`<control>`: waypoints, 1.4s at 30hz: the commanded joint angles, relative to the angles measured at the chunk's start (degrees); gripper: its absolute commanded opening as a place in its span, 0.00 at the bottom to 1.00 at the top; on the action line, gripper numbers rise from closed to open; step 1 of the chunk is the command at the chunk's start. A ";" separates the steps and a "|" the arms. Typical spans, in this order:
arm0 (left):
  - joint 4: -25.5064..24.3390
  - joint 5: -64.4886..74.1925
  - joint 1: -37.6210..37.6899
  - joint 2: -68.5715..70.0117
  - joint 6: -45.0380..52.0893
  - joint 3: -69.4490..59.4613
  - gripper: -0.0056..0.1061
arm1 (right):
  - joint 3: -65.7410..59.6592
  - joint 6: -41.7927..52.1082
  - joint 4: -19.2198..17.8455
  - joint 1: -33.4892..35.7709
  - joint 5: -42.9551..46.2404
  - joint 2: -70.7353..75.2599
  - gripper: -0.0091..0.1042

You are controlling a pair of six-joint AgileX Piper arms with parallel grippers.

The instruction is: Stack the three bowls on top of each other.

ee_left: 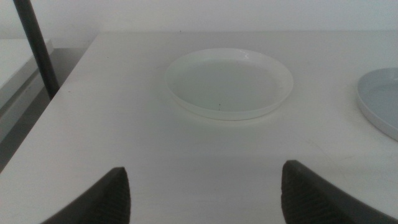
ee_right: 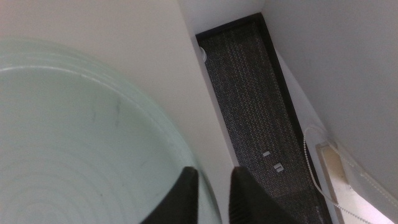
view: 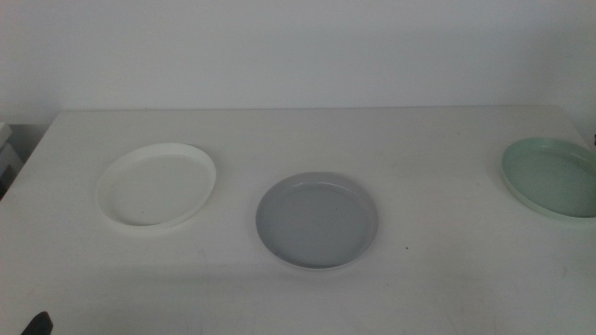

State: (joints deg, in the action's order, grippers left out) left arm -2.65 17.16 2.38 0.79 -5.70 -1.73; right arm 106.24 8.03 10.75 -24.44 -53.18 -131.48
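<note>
The white bowl (view: 155, 185) sits at the table's left and the grey bowl (view: 317, 221) in the middle front. The mint green bowl (view: 554, 177) lies at the right edge, partly cut off. My right gripper (ee_right: 213, 175) is out of the middle view; in the right wrist view its jaws are closing on the rim of the mint green bowl (ee_right: 74, 143). My left gripper (ee_left: 205, 196) is open and empty, well over the table in front of the white bowl (ee_left: 229, 82). Only its tip (view: 39, 323) shows in the middle view, at the bottom left corner.
The white table (view: 307, 130) ends close beside the mint bowl on the right, with dark carpet floor (ee_right: 252, 93) below. A dark pole (ee_left: 36, 50) stands off the table's left side. The grey bowl's edge (ee_left: 380, 99) shows in the left wrist view.
</note>
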 commanded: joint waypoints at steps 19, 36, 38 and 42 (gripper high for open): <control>0.31 -4.51 -0.08 0.77 -0.70 0.23 0.78 | 1.79 2.37 7.63 4.35 -6.43 13.21 0.07; 0.31 -4.51 -0.08 0.77 -0.70 0.23 0.78 | 1.79 -4.15 8.79 34.19 -7.97 18.94 0.07; 0.31 -4.51 -0.08 0.77 -0.70 0.23 0.78 | 1.79 -4.96 8.55 37.45 -7.25 18.09 0.07; 0.31 -4.51 -0.08 0.77 -0.70 0.23 0.78 | 1.79 -5.68 8.13 41.43 -7.03 15.90 0.07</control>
State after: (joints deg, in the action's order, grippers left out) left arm -2.65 17.16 2.38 0.79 -5.70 -1.73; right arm 106.24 2.70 18.50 16.20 -62.00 -118.22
